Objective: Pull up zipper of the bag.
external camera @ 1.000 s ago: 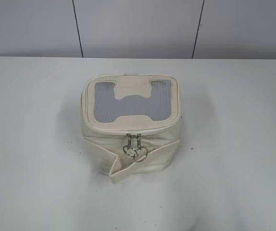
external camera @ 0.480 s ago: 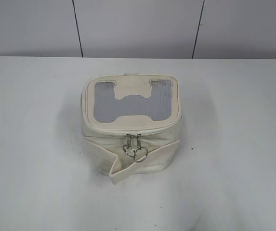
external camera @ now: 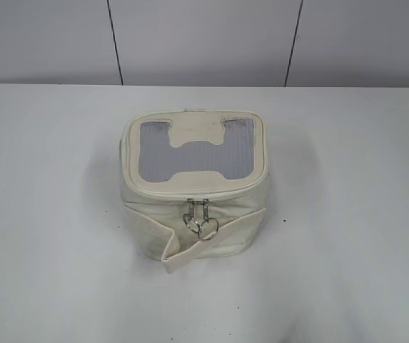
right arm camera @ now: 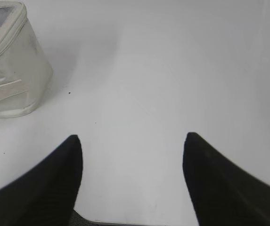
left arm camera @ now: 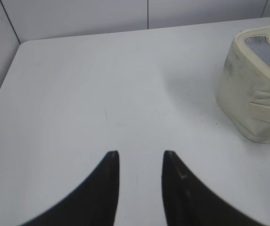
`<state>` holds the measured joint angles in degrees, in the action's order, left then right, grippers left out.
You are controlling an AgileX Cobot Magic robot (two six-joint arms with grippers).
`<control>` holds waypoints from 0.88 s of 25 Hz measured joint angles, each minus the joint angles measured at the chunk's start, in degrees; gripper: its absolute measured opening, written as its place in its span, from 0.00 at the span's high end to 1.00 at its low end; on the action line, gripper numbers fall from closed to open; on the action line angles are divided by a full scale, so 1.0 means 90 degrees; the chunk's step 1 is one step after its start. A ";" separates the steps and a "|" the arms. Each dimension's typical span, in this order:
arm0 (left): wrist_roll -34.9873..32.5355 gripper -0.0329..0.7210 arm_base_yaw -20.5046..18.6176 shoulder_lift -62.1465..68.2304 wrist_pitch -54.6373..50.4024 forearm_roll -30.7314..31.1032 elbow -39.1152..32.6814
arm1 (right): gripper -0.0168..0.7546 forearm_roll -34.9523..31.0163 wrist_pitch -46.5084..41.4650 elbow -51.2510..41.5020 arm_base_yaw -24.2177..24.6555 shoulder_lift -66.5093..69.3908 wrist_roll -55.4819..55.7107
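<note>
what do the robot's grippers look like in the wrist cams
Both are plain matte black. The left gripper shows two curved fingers tapering to narrow tips; the right gripper shows two broader, blunter black fingers. No cables, markings or labels are visible, and the arms are out of view.

The bag (external camera: pixel 195 187) is the only obstacle, standing mid-desk, well apart from all 4 edges of the white desk (external camera: pixel 347 214). Bare surface surrounds it toward the left, right, near and far edges. The 2 silver pulls of the zipper (external camera: pixel 200 218) hang together on the bag's near face, with the fabric flap (external camera: pixel 183 254) jutting toward the near edge just below them. A grey wall (external camera: pixel 204 43) closes the far edge.
</note>
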<state>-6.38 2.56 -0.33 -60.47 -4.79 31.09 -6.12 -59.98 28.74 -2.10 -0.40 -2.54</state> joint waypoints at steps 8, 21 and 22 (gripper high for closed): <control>0.0000 0.63 0.0000 0.0000 0.0000 0.0000 0.0000 | 0.30 0.0098 0.0000 0.0000 0.0000 0.0000 0.0000; 0.0000 0.63 0.0000 0.0000 0.0000 0.0000 0.0000 | 0.30 0.0365 0.0000 0.0000 0.0000 0.0000 0.0000; 0.0000 0.63 0.0000 0.0000 0.0000 0.0000 0.0000 | 0.30 0.0365 0.0000 0.0000 0.0000 0.0000 0.0000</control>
<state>-6.38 2.56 -0.33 -60.47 -4.79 31.09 -2.84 -59.98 28.74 -2.10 -0.40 -2.54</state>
